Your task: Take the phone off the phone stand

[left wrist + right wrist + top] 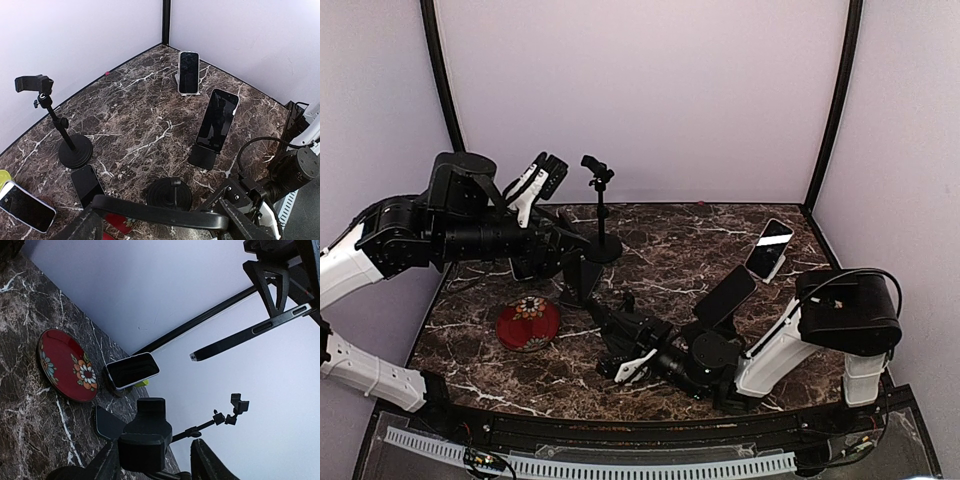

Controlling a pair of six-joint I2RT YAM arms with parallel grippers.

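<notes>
My left gripper [542, 180] is raised over the table's left side and is shut on a black phone [160, 212], gripped by its long edges and held flat in the air. The right wrist view shows that phone [250, 335] edge-on, high up. Below it stands an empty black stand with a round base [170, 194], which also shows in the top view [582, 275]. My right gripper [620, 350] is held low over the table, open. The stand's holder block [147, 432] sits just ahead between its fingers, closer to the left finger [107, 460].
A white-cased phone [769, 249] and a black phone [725, 297] lean on stands at the right. A tall clamp stand [600, 215] is at the back. A red plate [528, 322], a flat phone [87, 185] and a phone on a yellow stand [25, 206] are at the left.
</notes>
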